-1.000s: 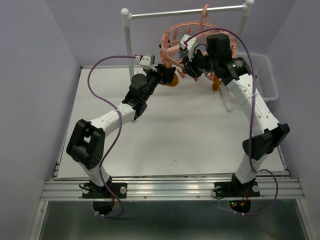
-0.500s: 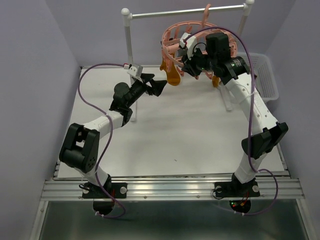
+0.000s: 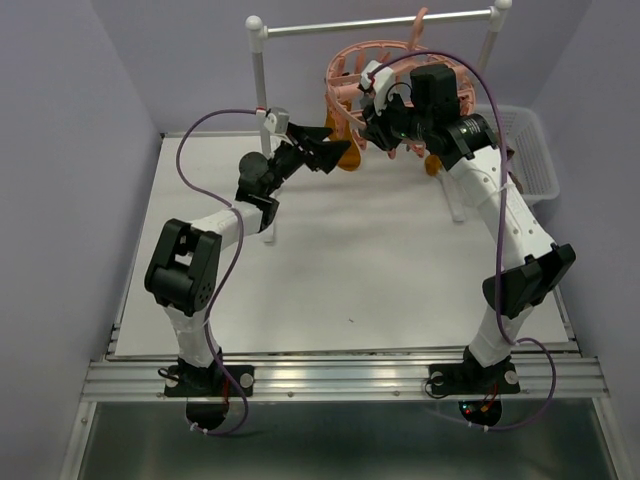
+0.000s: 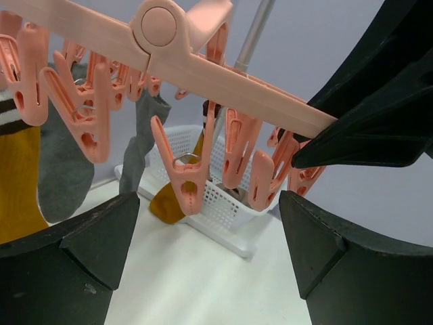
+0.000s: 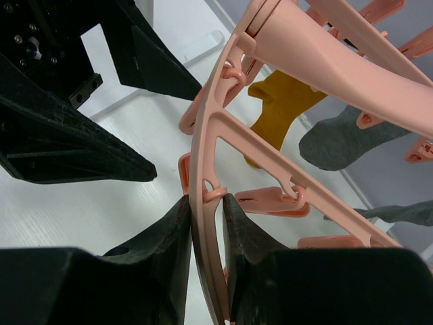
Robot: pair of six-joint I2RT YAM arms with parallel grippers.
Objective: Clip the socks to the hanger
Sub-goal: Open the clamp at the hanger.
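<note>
Several socks (image 4: 64, 176) are hanging clipped to the pink hanger (image 3: 345, 62), mostly hiding behind the arms (image 3: 500, 215) from overhead. Both wrist views are showing the right gripper (image 5: 206, 210) pinching the hanger's ring; the left gripper (image 4: 210, 237) is hovering wide open, empty, beside the clips (image 4: 186, 183).

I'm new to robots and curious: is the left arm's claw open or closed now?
Open. The left gripper holds nothing: its two black fingers stand wide apart, and clips of the hanger show through the gap.
</note>
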